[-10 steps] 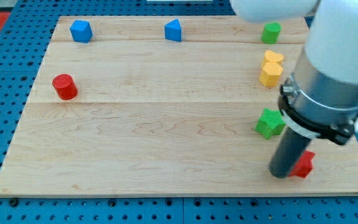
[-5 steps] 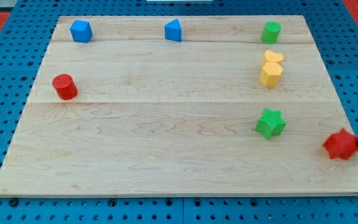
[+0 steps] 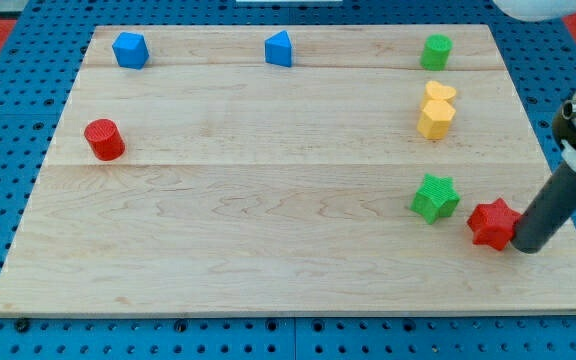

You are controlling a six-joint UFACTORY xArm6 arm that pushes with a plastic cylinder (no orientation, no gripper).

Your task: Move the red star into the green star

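Observation:
The red star (image 3: 492, 222) lies on the wooden board near the view's bottom right. The green star (image 3: 435, 197) sits just to its left and slightly higher, with a small gap between them. My tip (image 3: 526, 245) is at the red star's right side, touching or almost touching it. The dark rod slants up to the view's right edge.
A yellow heart (image 3: 440, 93) and a yellow hexagonal block (image 3: 434, 119) sit above the green star. A green cylinder (image 3: 435, 51) is at the top right. Two blue blocks (image 3: 130, 49) (image 3: 279, 48) are along the top. A red cylinder (image 3: 104, 139) is at the left.
The red star has slid left from near the board's right edge to just beside the green star. My tip followed it leftwards. The other blocks have not moved.

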